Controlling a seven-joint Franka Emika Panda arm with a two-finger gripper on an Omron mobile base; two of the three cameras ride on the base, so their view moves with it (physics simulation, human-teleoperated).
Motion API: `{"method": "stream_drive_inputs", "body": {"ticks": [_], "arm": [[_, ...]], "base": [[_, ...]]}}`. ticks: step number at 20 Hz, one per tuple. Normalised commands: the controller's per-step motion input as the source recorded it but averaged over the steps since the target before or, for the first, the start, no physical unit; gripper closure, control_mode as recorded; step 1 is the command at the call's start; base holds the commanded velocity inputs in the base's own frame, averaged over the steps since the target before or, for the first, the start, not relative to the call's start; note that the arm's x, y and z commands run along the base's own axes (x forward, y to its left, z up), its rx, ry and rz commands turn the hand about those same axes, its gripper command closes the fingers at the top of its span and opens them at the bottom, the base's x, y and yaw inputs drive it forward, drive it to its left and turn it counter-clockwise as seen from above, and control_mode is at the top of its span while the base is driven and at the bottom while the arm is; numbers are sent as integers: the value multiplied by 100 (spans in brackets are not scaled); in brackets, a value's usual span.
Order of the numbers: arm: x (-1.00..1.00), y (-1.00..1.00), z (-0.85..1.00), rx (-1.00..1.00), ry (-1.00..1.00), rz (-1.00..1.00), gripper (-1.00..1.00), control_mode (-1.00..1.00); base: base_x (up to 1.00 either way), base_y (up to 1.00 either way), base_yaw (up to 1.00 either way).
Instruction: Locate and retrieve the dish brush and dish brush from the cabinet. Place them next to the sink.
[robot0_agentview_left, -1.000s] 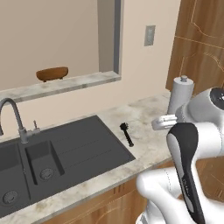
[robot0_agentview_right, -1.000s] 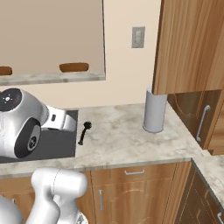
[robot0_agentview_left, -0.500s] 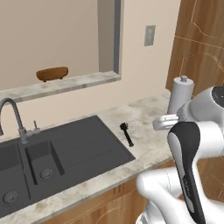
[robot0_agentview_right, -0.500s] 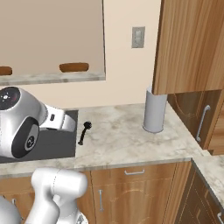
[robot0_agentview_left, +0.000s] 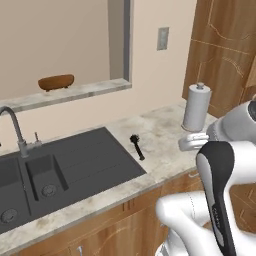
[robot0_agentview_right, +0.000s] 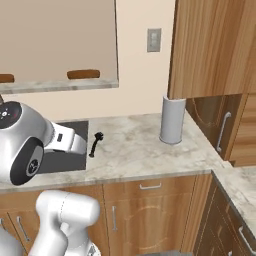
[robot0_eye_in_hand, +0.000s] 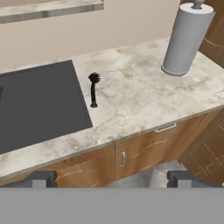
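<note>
Black dish brush lying on the marble counter beside the sink.

Left base view: the black dish brush (robot0_agentview_left: 136, 146), bristly round head and short handle, lies just beside the matte grey sink (robot0_agentview_left: 75, 165).
Right base view: it lies near a smooth grey cylinder (robot0_agentview_right: 172, 120).
Hand view: the gripper (robot0_eye_in_hand: 111, 178) has its jaws wide apart, holding nothing, well apart from the brush, which lies farther out.
</note>
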Motion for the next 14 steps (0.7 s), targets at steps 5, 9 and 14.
{"method": "stream_drive_inputs", "body": {"ticks": [5,9,14], "arm": [[0,0,0,0,0,0,-100,100],[0,0,0,0,0,0,-100,100],[0,0,0,0,0,0,-100,100]], "base": [[-4,0,-7],[-9,6,-43],[-12,0,-46]]}}
